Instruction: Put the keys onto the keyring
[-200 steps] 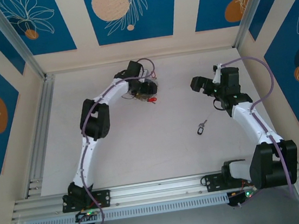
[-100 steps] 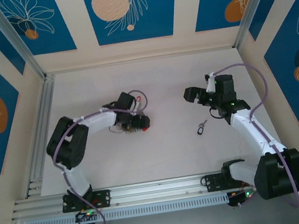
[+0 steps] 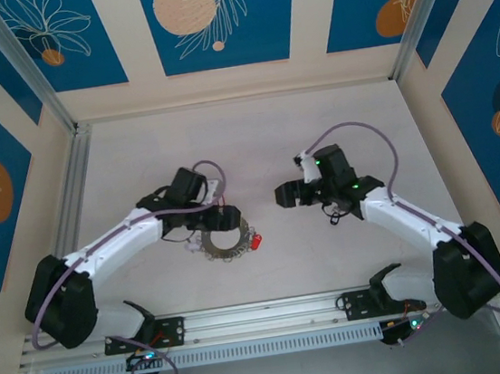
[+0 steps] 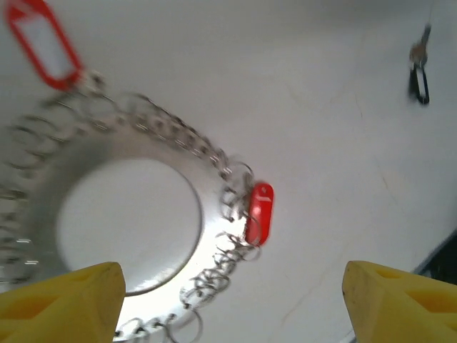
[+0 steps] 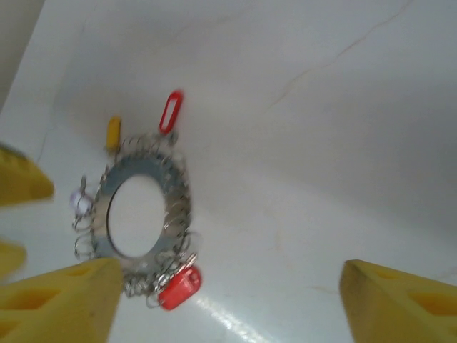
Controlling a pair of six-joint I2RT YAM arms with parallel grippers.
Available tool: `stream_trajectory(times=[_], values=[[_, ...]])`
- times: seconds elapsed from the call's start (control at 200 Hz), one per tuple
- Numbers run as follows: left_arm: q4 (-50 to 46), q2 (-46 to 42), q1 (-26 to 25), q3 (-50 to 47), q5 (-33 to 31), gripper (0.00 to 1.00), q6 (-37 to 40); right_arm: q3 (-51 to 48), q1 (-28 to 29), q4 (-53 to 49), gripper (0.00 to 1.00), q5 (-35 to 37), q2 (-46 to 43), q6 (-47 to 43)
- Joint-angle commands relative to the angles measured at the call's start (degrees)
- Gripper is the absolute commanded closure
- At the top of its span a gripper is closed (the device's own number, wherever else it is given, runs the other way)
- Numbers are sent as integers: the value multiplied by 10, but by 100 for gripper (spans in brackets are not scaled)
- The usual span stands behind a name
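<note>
Pale tabletop (image 3: pixel 253 141) inside blue-patterned walls (image 3: pixel 211 18); lying flat on it, large flat grey metal keyring (image 3: pixel 228 243) fringed with small rings (image 4: pixel 260 213); hovering over it, left gripper (image 3: pixel 228 217), fingers wide apart, empty; right gripper (image 3: pixel 286 194) likewise spread, empty; small dark loose key (image 4: pixel 420 71) well apart.

Grey keyring (image 5: pixel 139 166) lying flat, rim fringed with small rings, coloured tags; loose key (image 4: pixel 419 71) apart.

Keyring (image 4: pixel 100 139) shiny grey metal; red tag (image 4: pixel 260 212) glossy plastic; table (image 4: pixel 321 143) smooth matt white.
</note>
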Motion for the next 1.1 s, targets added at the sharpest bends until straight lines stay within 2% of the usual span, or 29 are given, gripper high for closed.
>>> stream_trajectory(times=[0.0,0.125,0.225,0.42,0.56,0.705,1.095], values=[[8,-20,50,-30,24,23,1,19,37,15,30,-13,56,-29],[21,-41,58,-45,24,27,2,62,69,13,40,-18,135,-40],[29,-64,58,-62,22,30,2,84,100,5,44,-12,177,-47],[30,-83,56,-77,18,45,10,100,118,18,61,-57,232,-18],[28,-91,57,-81,3,47,16,111,123,14,64,-59,257,-1],[51,-80,55,-90,15,47,6,129,123,-12,66,-54,285,9],[63,-75,52,-91,17,48,10,134,111,-3,74,-119,318,45]])
